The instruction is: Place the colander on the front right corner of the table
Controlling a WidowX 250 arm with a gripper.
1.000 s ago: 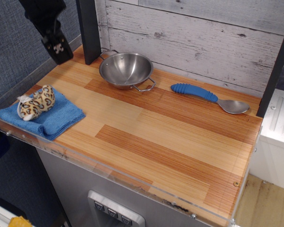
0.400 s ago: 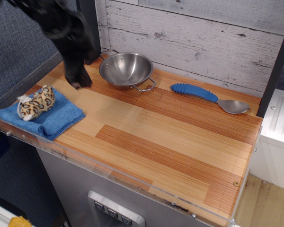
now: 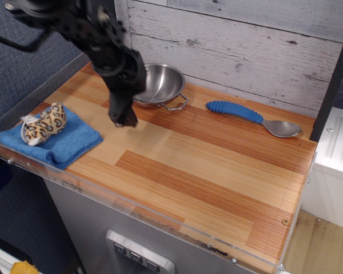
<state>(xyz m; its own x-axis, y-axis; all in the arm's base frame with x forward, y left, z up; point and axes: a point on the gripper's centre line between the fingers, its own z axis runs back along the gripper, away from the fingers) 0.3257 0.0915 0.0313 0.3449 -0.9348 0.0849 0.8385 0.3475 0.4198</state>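
Note:
The colander (image 3: pixel 162 81), a small shiny steel bowl with a wire loop handle (image 3: pixel 175 105), stands upright at the back left of the striped wood table (image 3: pixel 206 171). My black arm reaches in from the top left and covers the colander's left rim. My gripper (image 3: pixel 123 119) points down, just in front of and left of the colander, close over the tabletop. Its fingers are dark and blurred, so I cannot tell whether they are open or shut. It holds nothing that I can see. The front right corner (image 3: pixel 271 228) of the table is bare wood.
A blue-handled metal spoon (image 3: pixel 252 117) lies at the back right. A blue cloth (image 3: pixel 66 145) with a leopard-spotted plush toy (image 3: pixel 43 124) on it lies at the front left. A clear acrylic rim (image 3: pixel 160 220) edges the table. A white plank wall (image 3: pixel 246 45) stands behind.
My arm has swung from above the table's far left corner down and to the right, ending low beside the colander's front left. The colander, spoon, cloth and toy have not moved.

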